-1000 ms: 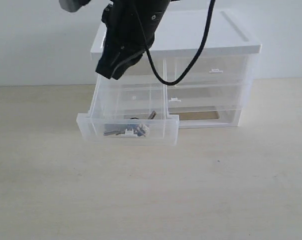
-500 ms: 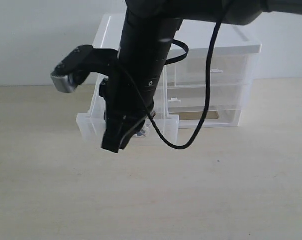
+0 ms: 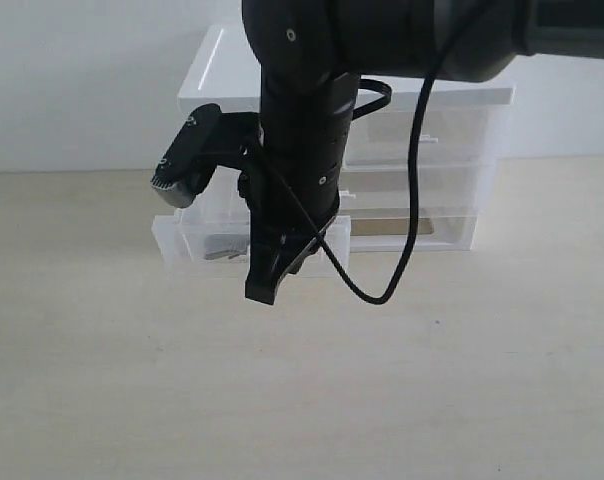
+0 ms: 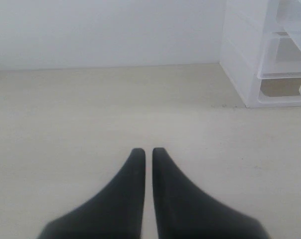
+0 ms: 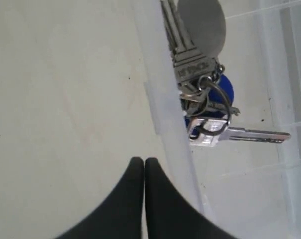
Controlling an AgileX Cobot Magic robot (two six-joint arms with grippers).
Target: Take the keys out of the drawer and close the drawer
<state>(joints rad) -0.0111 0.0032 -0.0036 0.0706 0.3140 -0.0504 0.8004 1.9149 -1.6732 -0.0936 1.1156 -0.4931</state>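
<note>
- The right pincer (image 3: 265, 290) hangs point-down over the pale table (image 3: 432, 380), just in front of the pulled-out drawer (image 3: 177, 245). Its two black tips are pressed together and hold nothing.
- In its own wrist view the right pincer (image 5: 144, 160) sits on the outer side of the drawer's clear front wall (image 5: 163, 99), over bare table.
- The keys (image 5: 203, 94) lie on the drawer floor just behind that front wall: a bunch on a ring with a round grey tag and a blue fob, one key pointing away from the rest. From outside they (image 3: 220, 253) show only as dark shapes through the plastic.
- Behind stands the clear cabinet (image 3: 432, 150) with a white top, at the table's far edge. A black cable (image 3: 414, 200) loops down in front of it.
- The left pincer (image 4: 148, 149) is also pressed together and empty, over bare table well apart from the cabinet's side (image 4: 240, 64).
- Step in hand, as I judge it: the approach to the keys; nothing is lifted yet and the drawer is not yet closed.
- The next move likely calls for spreading the tips, clearing the front wall and lowering onto the bunch.
- A second ago the arm was high over the cabinet top with the drawer front in plain sight; it has since come down and now hides much of it.
</note>
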